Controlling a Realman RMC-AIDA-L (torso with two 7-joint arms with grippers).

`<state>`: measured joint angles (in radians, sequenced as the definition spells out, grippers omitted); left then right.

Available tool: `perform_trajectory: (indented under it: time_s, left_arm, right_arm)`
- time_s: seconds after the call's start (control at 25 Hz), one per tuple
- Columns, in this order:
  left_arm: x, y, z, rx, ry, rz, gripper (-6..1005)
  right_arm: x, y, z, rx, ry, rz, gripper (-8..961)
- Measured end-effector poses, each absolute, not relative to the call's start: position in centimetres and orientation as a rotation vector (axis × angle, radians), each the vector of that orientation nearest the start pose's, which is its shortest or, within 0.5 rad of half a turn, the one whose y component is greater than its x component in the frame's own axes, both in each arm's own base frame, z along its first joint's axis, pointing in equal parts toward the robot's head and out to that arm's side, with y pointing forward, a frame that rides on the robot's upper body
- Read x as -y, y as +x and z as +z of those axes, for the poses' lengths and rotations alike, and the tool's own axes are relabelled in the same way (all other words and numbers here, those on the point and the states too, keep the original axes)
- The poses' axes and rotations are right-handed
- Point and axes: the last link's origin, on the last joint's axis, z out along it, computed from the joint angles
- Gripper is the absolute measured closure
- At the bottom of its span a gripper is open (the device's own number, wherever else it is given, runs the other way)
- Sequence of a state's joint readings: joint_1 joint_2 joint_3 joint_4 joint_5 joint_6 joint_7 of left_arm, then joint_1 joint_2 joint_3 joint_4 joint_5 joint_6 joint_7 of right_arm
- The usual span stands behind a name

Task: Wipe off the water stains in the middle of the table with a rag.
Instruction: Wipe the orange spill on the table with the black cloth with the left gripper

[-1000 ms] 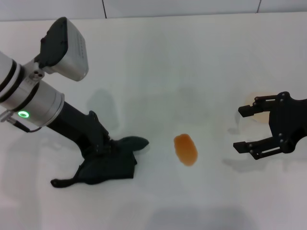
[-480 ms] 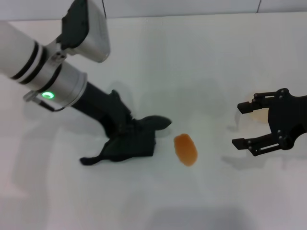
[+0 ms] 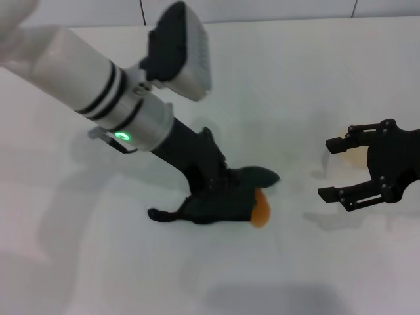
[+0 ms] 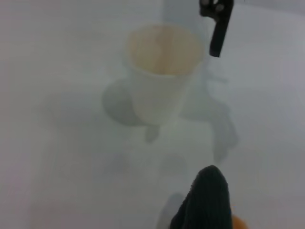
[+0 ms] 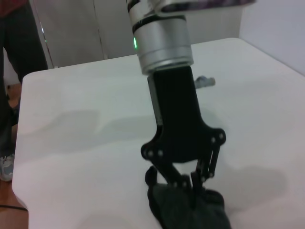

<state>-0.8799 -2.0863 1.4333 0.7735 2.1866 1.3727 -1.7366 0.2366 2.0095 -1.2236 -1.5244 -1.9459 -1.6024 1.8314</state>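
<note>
So the left gripper (image 3: 220,190) was clamped down on the rag (image 3: 220,205), holding it bunched. Rag lay lengthwise left-to-right, thin tail pointing left, its right end covering about half of the water stain (image 3: 262,211). Right gripper (image 3: 341,169) sat wide open, holding nothing.

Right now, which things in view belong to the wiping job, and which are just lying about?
In the job:
rag, pinched by the left gripper
stain, partly under the rag
table

Lying about:
cup, beside the open, idle right gripper
</note>
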Motion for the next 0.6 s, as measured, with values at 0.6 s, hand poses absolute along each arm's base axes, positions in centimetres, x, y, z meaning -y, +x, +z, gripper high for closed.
perform_trajectory:
  time_s: [0.6]
  left_arm:
    - [-34.0, -12.6, -11.3, -0.11, -3.279, 0.254, 930]
  right_arm:
    - [-29.1, 20.3, 5.3, -0.306, -2.876, 0.197, 111]
